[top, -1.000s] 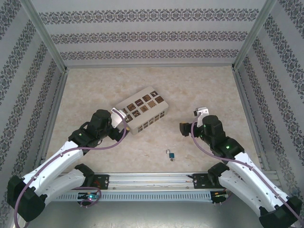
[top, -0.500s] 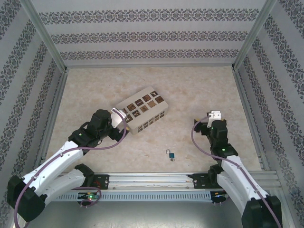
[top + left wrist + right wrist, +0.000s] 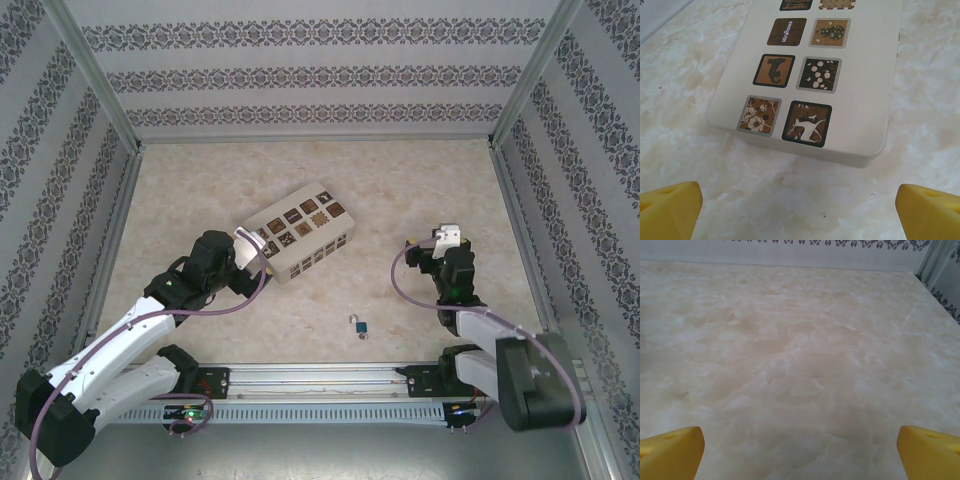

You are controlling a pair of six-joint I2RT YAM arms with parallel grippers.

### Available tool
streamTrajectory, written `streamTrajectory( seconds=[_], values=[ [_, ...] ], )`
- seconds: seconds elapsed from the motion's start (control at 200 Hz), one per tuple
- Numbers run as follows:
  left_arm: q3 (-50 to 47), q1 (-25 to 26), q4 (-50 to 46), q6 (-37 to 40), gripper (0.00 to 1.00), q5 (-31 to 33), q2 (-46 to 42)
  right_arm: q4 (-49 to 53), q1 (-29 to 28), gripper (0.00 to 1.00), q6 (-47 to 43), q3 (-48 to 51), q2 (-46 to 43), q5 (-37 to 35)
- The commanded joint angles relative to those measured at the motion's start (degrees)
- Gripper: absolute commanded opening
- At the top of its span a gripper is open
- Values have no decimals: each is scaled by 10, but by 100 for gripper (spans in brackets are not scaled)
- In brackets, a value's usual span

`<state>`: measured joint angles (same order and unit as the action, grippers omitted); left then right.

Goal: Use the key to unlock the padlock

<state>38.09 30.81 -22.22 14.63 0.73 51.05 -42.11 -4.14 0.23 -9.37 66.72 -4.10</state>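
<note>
The tiny blue padlock (image 3: pixel 358 326) with its thin silvery shackle lies on the marble tabletop near the front edge, between the two arms. The key is too small to tell apart from it at this distance. My left gripper (image 3: pixel 252 246) is open at the near corner of the cream box (image 3: pixel 298 232); in the left wrist view its yellow fingertips (image 3: pixel 670 210) stand wide apart, nothing between them, with the cream box (image 3: pixel 860 100) just ahead. My right gripper (image 3: pixel 422 250) is open over bare table to the right of the padlock, its yellow fingertips (image 3: pixel 671 452) wide apart and empty.
The cream box with brown patterned squares lies tilted at the table's middle left. Patterned walls close in the table (image 3: pixel 420 190) at the back and on both sides. A metal rail (image 3: pixel 320 378) runs along the front edge between the arm bases.
The right arm has moved its hand lower and a little to the right, and its gripper has swung from pointing left near the padlock to facing the far table. The left arm and padlock have not moved.
</note>
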Motion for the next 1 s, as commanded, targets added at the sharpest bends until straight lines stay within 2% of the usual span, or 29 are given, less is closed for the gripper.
streamTrajectory(
  seconds=[0.0,0.09,0.325,0.45,0.59,0.75,0.869,0.994],
  values=[
    [-4,9,11,9,99,11,-2,-130,8,98,0,-24,55,31],
    [-5,9,12,10,99,13,-2,-145,10,98,-14,-39,94,37],
    [-9,9,17,15,99,23,0,-298,21,98,-7,-36,228,53],
    [-11,8,20,33,99,49,5,-222,30,98,1,-62,210,57],
    [-24,6,30,65,99,117,2,-105,46,98,24,-126,207,52],
    [-45,-5,78,58,99,152,-13,-116,46,98,25,-123,210,52],
    [-54,-35,131,18,99,131,-27,-121,46,99,25,-122,210,52],
    [-86,-45,238,0,99,134,-24,-122,46,98,25,-122,210,52]
  ],
)
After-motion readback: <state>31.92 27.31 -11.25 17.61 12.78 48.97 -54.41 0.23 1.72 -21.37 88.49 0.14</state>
